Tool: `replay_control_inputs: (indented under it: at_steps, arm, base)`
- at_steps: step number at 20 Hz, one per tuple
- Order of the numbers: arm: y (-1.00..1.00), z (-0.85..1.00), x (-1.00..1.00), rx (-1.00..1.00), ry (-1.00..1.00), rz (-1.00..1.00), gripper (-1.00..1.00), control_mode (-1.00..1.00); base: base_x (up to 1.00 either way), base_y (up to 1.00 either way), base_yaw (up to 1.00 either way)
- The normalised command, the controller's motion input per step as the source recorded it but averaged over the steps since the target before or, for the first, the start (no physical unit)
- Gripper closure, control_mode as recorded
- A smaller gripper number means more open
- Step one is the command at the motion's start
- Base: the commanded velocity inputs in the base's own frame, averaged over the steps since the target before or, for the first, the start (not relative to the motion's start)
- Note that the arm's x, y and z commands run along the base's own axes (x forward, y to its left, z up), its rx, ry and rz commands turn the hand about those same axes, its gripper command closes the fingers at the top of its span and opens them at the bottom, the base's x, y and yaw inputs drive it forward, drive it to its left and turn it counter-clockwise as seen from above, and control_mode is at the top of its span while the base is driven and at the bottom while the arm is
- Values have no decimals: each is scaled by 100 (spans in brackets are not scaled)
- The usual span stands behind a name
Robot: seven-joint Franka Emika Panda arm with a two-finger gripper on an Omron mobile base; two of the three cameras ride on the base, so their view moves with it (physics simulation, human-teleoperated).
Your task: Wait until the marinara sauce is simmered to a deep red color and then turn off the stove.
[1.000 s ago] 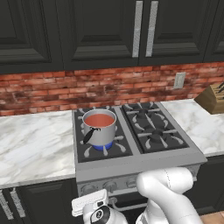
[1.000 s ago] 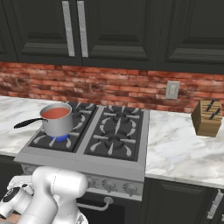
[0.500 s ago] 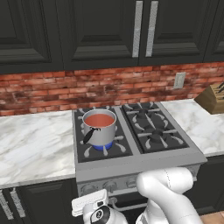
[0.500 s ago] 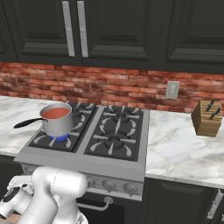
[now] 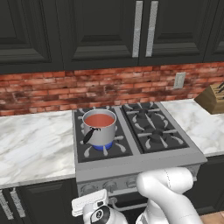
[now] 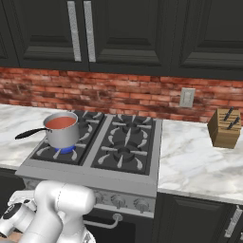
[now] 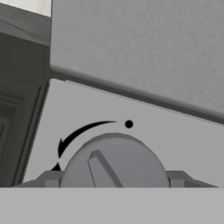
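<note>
Dark cabinets and red brick frame a kitchen range. Low at the stove's [image 5: 144, 162] front left corner, the gripper [image 7: 113, 186] sits tight against a grey knob [image 7: 113, 162]; whether its jaws are spread or pinching cannot be told. Turning now risks a premature shut-off, since the marinara sauce [image 5: 99, 119], in the saucepan [image 5: 100, 133] on the front-left burner over blue flame, looks orange-red, not deep red.
</note>
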Motion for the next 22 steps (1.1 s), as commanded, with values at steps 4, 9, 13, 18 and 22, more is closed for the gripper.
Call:
replay_control_inputs:
  at_steps: [4,9,13,18,22]
  arm:
    - [0,0,0,0,0,0,100,-100]
    - [0,0,0,0,0,0,100,-100]
    - [0,0,0,0,0,0,100,-100]
    - [0,0,0,0,0,0,100,-100]
    - [0,0,0,0,0,0,100,-100]
  base:
    - [0,0,0]
    - [0,0,0]
    - [0,0,0]
    - [0,0,0]
    - [0,0,0]
